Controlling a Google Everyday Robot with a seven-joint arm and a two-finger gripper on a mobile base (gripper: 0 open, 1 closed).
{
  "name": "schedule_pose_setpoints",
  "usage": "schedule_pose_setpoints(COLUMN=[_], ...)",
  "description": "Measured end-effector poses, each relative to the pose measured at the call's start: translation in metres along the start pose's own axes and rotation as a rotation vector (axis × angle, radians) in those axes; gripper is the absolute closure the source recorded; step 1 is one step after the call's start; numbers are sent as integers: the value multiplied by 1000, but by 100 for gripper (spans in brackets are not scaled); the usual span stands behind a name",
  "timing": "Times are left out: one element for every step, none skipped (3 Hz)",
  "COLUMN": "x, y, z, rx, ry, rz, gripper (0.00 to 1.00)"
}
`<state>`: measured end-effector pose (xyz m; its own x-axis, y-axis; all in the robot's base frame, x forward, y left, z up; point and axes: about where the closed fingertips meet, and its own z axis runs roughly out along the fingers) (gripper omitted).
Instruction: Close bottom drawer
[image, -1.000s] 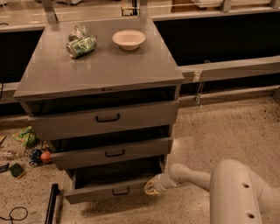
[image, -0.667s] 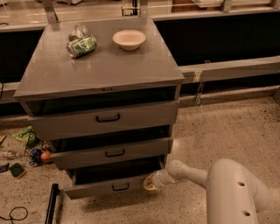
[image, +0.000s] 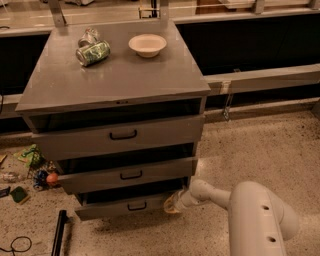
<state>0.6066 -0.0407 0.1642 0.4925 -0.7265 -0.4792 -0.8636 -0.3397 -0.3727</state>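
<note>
As three drawers (image: 150, 132) gape, one gripper (image: 172, 202) touches the bottom drawer (image: 107, 209).

Table (image: 120, 80): grey top, carrying a white bowl (image: 147, 45) near the back and, left of it, a green can (image: 93, 52) lying on its side. My hand (image: 172, 202): low, beside the bottom drawer (image: 120, 207), at its right front corner.
</note>
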Motion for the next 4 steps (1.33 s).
schedule_pose_setpoints(x=[12,22,28,31], y=[-15,-26,-35,-40], z=[5,4,5,7], rx=[7,26,36,48], ry=[28,57,70,76], rz=[-30,-47,-63,-69], gripper=[100,100,100,100])
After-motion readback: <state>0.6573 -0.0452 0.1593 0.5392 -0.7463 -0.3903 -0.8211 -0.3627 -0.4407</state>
